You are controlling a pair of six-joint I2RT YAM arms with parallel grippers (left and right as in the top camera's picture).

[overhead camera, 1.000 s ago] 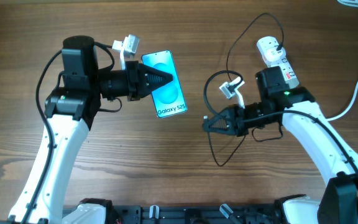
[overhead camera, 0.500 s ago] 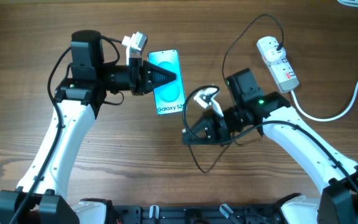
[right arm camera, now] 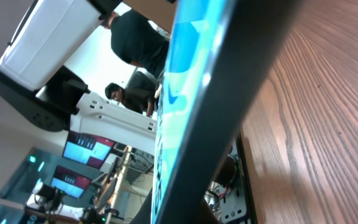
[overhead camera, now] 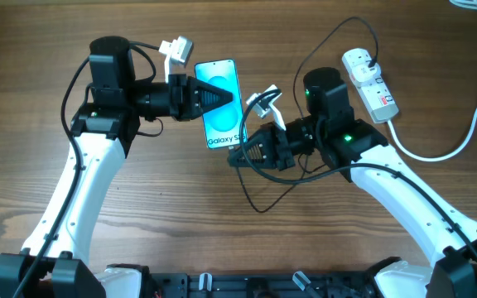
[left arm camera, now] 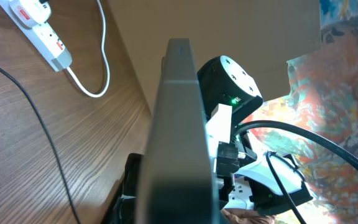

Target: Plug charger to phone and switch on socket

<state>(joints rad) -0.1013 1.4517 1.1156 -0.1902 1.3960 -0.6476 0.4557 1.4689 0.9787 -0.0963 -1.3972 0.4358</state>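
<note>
My left gripper [overhead camera: 215, 95] is shut on the phone [overhead camera: 224, 116] and holds it by its left side above the table. The cyan screen faces up and the white text strip is at the near end. In the left wrist view the phone [left arm camera: 179, 137] shows edge-on as a dark slab. My right gripper [overhead camera: 237, 156] is shut on the end of the charger [overhead camera: 262, 205], a thin black cable, right at the phone's near end. The connector tip is hidden. In the right wrist view the phone's edge [right arm camera: 229, 99] crosses the middle of the frame. The socket [overhead camera: 369, 79] lies at the far right.
The black cable loops over the table from the socket [left arm camera: 37, 30] toward my right arm. The socket's thick white cord [overhead camera: 462, 136] runs off the right edge and also shows in the left wrist view [left arm camera: 101, 59]. Bare wood table [overhead camera: 164, 207] lies in front.
My right gripper has moved left with the cable, from mid-table to the phone's near end. My left gripper has barely shifted the phone.
</note>
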